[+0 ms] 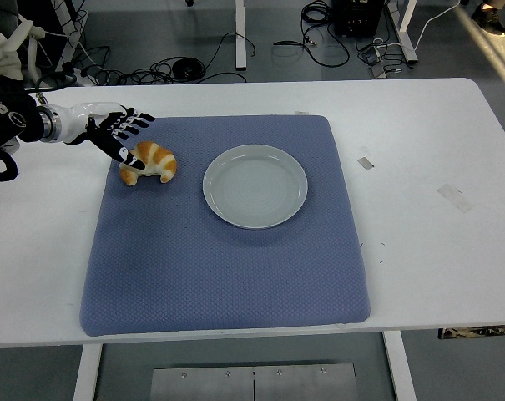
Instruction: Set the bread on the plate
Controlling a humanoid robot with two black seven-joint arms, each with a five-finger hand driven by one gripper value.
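A golden croissant (150,161) lies on the blue mat (227,251), left of a pale round plate (255,185) that holds nothing. My left hand (123,135) reaches in from the left edge and hovers at the croissant's upper left. Its fingers are spread, and its thumb tip touches or nearly touches the croissant's left end. No right arm shows.
The mat covers the middle of the white table (436,150). Bits of tape (366,163) lie on the table to the right of the mat. Cables and desk legs cross the floor behind the far edge.
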